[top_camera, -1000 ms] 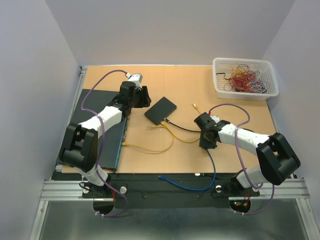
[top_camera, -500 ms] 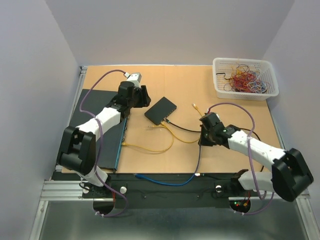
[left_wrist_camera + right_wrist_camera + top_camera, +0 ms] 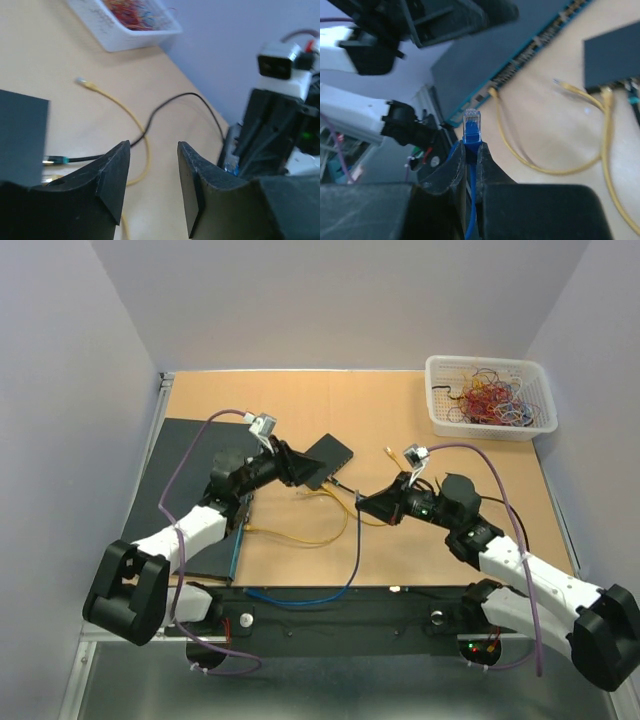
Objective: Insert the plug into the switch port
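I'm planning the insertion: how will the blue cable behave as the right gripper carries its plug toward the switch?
Probably floppy: the blue cable hangs in a loose curve from the right gripper, so it should follow with little resistance. The plug looks rigid, standing straight above the shut jaws; it likely won't bend.

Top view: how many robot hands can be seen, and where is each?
2. The left hand is open at the left side of the black switch; the right hand, right of it, grips the blue plug.
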`<state>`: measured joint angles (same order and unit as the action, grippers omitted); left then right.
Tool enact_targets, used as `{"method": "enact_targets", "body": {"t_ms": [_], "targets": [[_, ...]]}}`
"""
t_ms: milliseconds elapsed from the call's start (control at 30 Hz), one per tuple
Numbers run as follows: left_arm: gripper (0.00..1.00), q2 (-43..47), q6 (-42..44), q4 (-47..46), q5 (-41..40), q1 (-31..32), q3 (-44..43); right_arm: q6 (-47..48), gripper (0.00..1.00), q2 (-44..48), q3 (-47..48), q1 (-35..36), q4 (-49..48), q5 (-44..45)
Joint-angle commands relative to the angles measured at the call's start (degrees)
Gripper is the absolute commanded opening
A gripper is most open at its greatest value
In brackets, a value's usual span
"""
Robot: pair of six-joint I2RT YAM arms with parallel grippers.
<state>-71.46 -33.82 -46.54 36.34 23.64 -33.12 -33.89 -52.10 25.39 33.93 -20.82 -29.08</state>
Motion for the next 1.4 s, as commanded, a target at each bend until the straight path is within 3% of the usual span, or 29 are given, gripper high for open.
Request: {"method": "enact_targets", "body": {"t_ms": [0, 333, 433, 700, 833, 1033, 1367], "targets": [[0.52, 3.17, -11.42, -29.19, 12.09, 1.41, 5.42, -5.82, 0.00, -3.88, 1.59, 0.43, -24.17, -13.89], [0.51, 1.77, -18.99, -51.79, 13.67, 4.92, 10.98, -8.65, 0.00, -7.49, 3.44, 0.34, -29.80, -16.01], [0.51, 0.45, -19.18, -52.07, 13.32, 5.63, 10.36, -9.70, 0.00, -8.02, 3.35, 0.35, -30.86, -16.10], [0.51, -1.93, -23.83, -63.14, 13.58, 7.03, 10.71, -11.02, 0.00, -10.92, 3.00, 0.34, -33.23, -16.27], [0.51, 0.17, -22.61, -60.08, 13.76, 6.95, 10.19, -11.20, 0.00, -12.33, 2.83, 0.43, -34.37, -16.45], [0.51, 5.89, -14.26, -45.05, 11.92, 7.12, 9.22, -11.90, 0.01, -14.26, 3.18, 0.34, -36.04, -16.45], [0.51, 5.90, -10.21, -38.37, 10.25, 7.91, 8.60, -14.01, 0.00, -16.81, 4.14, 0.43, -40.53, -17.24]]}}
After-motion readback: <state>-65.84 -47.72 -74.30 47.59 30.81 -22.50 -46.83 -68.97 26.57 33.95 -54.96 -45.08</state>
